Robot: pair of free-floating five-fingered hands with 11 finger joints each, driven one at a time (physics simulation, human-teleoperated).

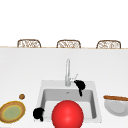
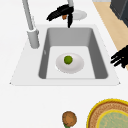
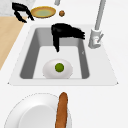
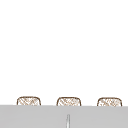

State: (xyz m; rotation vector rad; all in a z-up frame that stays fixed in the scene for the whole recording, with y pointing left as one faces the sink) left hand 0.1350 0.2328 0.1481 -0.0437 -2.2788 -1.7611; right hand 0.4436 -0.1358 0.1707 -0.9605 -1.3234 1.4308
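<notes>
right hand (image 1: pixel 80 85), fingers relaxed, hovered beside one grey metal faucet (image 1: pixel 67 72); below it, one white bowl (image 3: pixel 57 68) held one green lime (image 3: pixel 59 67).

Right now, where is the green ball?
The green ball sits on a white plate on the sink floor in the side views, below the right hand near the faucet.

- The faucet (image 1: pixel 67 72) stands behind the sink (image 1: pixel 96 100).
- In the sink lies a bowl (image 3: pixel 58 69) holding, it seems, a small fruit (image 3: pixel 59 67).
- Left of the sink: a plate (image 1: pixel 12 111).
- Right of the sink: a dish (image 1: pixel 115 107).
</notes>
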